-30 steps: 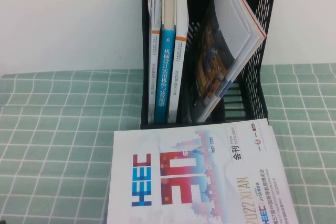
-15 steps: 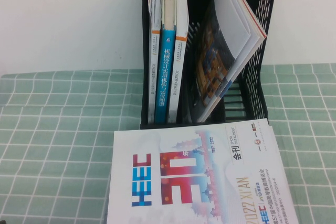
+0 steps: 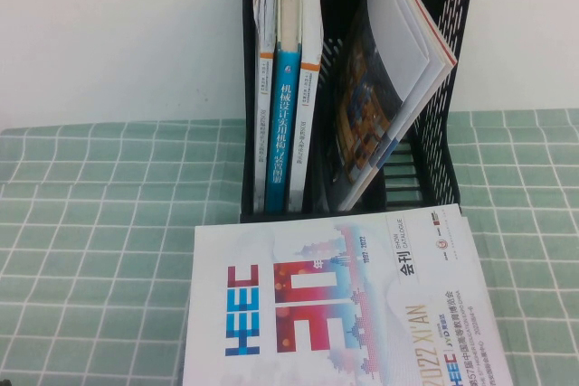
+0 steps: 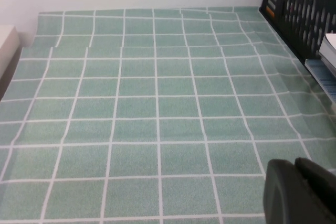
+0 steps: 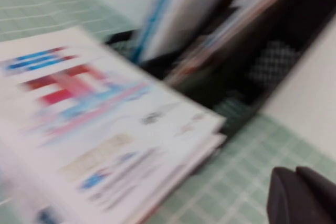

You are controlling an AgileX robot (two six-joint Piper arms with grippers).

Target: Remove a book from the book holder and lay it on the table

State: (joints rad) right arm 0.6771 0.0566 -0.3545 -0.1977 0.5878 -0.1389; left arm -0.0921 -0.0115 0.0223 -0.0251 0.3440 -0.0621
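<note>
High view: pale green grid-cloth table; tall black perforated plastic book holder at 12 o'clock; large white "HEEC 30" catalogue flat at 6. Left gripper and right gripper show partly; grip unclear.

Before me, an upright teal-spined book stands between two white volumes, a glossy magazine leans diagonally in the neighbouring compartment, and a plain white wall rises behind.
</note>
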